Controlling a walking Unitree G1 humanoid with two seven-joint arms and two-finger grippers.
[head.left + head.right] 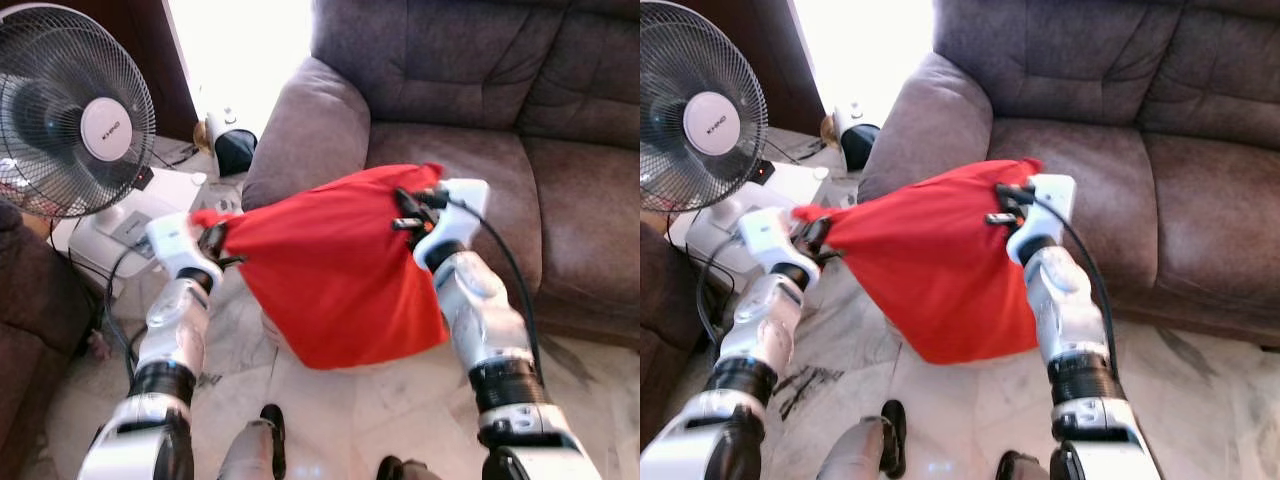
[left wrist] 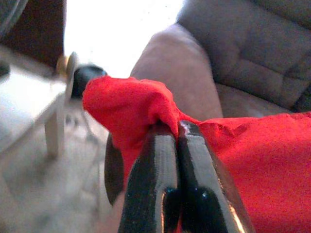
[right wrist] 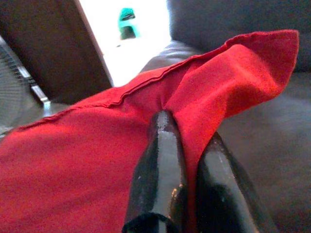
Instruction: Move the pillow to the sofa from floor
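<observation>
One brown sofa [image 1: 480,120] takes up the head view from twelve to three o'clock, with one rounded armrest [image 1: 305,130] toward eleven o'clock of the picture's centre. One red pillow [image 1: 335,265] hangs in the middle of the view, lifted clear of the pale marble floor [image 1: 330,410], its lower corner drooping toward six o'clock, in front of the armrest and the nearest seat cushion. One white standing fan [image 1: 70,110] sits at ten o'clock, with one small white table [image 1: 150,205] just beside it. Two silver arms reach up from six o'clock, one on each side of the pillow. The left gripper [image 2: 167,133] is at the pillow's nine o'clock corner, its two black fingers [image 2: 150,184] pressed together with a fold of red cloth pinched between them. The right gripper [image 3: 187,128] is at the pillow's one o'clock corner, its fingers [image 3: 160,174] closed tight on the red fabric there.
</observation>
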